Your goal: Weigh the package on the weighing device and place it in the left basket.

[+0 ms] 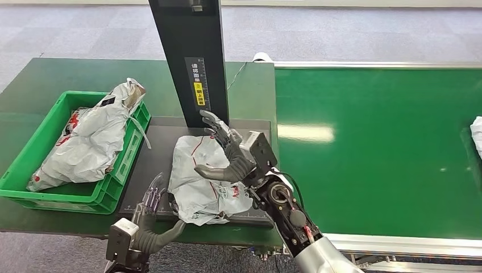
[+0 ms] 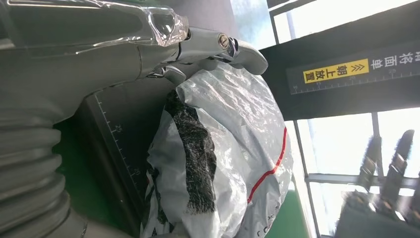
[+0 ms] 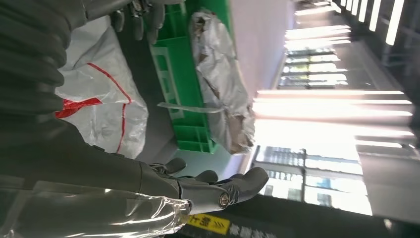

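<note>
fingers point(image 1: 219, 133) of my right hand point(image 1: 230, 153) are spreading wide above the white package point(image 1: 202, 182), thumb reaching out over its middle, and i am gripping nothing with it; whether the palm is touching the plastic, i cannot tell. my left hand point(image 1: 149, 224) is waiting just at the near edge of the weighing device point(image 1: 150, 165), fingers apart and pointing up, thumb stretching toward the package's near corner, also holding nothing. in the left wrist view my fingers are hovering close to the edge of the crinkled bag point(image 2: 223, 158), which is showing a red line and a dark patch.

the package is lying on the dark scale platform, right in front of the black upright post point(image 1: 190, 57) with its yellow label point(image 1: 199, 94). to the left, the green basket point(image 1: 34, 156) is sitting beside the scale and already carrying a grey-white parcel point(image 1: 94, 136) that is leaning across it. on my right the green conveyor belt point(image 1: 375, 148) is stretching away, with another white bag point(image 1: 476, 133) peeking in at its far edge.
</note>
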Controlling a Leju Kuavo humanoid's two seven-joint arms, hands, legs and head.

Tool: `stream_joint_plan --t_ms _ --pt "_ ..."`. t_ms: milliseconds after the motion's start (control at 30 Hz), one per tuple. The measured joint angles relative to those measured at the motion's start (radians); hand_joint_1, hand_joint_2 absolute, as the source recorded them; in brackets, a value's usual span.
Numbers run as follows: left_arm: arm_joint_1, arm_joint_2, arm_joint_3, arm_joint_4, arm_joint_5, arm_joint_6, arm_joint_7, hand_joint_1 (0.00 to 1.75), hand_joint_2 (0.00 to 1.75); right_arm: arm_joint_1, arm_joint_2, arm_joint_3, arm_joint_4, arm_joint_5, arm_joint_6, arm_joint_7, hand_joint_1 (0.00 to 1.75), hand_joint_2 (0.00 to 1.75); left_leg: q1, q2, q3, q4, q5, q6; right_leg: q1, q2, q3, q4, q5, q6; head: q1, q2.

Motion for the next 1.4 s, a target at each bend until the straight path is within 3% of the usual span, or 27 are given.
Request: stream_joint_plan --t_ms 200,367,533,700,1033,1400 --pt "0.046 -0.002 0.032 -0.068 -0.032 0.060 -0.014 0.00 1.75 0.166 -0.051 -0.069 -0.218 -0.095 -0.013 -0.011 0.00 1.75 0.000 0.000 0.000 0.000 -0.001 0.000 0.000 0.000 0.000 0.000 0.000 0.000 0.000 0.000" --pt "0.101 -0.013 0.134 -0.191 -0.060 0.121 -0.030 0.00 1.75 0.316 -0.081 -0.186 -0.346 -0.138 -0.016 -0.025 0.00 1.75 0.000 0.000 0.000 0.000 -0.001 0.000 0.000 0.000 0.000 0.000 0.000 0.000 0.000 0.000" --pt "0.143 -0.040 0.235 -0.291 -0.134 0.141 -0.041 0.00 1.75 0.429 -0.087 -0.285 -0.449 -0.143 -0.005 -0.026 0.00 1.75 0.000 0.000 0.000 0.000 -0.001 0.000 0.000 0.000 0.000 0.000 -0.001 0.000 0.000 0.000" --pt "0.150 -0.055 0.260 -0.353 -0.203 0.189 -0.046 0.00 1.75 0.482 -0.075 -0.336 -0.518 -0.126 0.005 -0.009 0.00 1.75 0.000 0.000 0.001 0.000 -0.001 0.000 0.000 0.000 0.001 0.000 -0.001 0.000 0.000 0.000" --pt "0.101 -0.036 0.163 -0.361 -0.371 0.187 0.049 0.00 1.75 0.488 -0.069 -0.368 -0.543 -0.120 0.034 -0.001 0.00 1.75 0.000 0.000 0.002 0.000 -0.001 0.000 0.000 0.000 0.002 0.000 0.000 0.000 0.000 0.000" --pt "-0.057 0.048 0.015 -0.136 -0.515 0.212 0.158 0.00 1.75 0.449 -0.064 -0.370 -0.520 -0.135 0.039 -0.001 0.00 1.75 0.000 0.000 0.002 0.000 -0.001 0.000 0.000 0.000 0.002 0.000 0.000 0.000 0.000 0.000"
